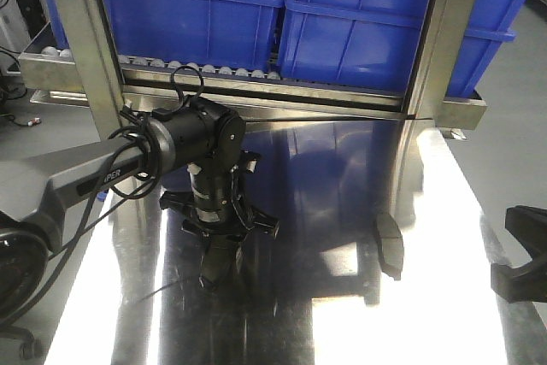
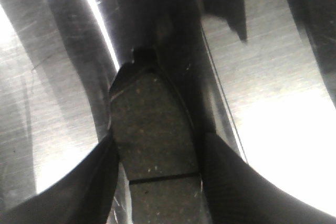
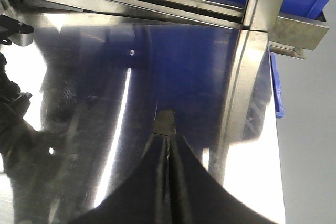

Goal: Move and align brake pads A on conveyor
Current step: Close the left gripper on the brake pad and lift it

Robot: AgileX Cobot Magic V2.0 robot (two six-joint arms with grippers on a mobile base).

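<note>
In the left wrist view a brake pad (image 2: 152, 124) with a grey speckled face and a centre groove sits between the two black fingers of my left gripper (image 2: 157, 156), which press on both its long edges. From the front, my left gripper (image 1: 215, 262) points straight down over the shiny steel conveyor (image 1: 325, 314), with the pad (image 1: 214, 269) hanging at its tip close to the surface. A second brake pad (image 1: 389, 244) lies on the conveyor; it shows just beyond the tip (image 3: 167, 121) of my right gripper (image 3: 168, 141), which is shut with nothing in it. The conveyor is in view.
A steel roller rack (image 1: 256, 83) with blue bins (image 1: 376, 14) spans the back, carried on two upright posts (image 1: 432, 57). My right gripper (image 1: 520, 254) hangs at the conveyor's right edge. The left arm (image 1: 77, 177) reaches in from the left.
</note>
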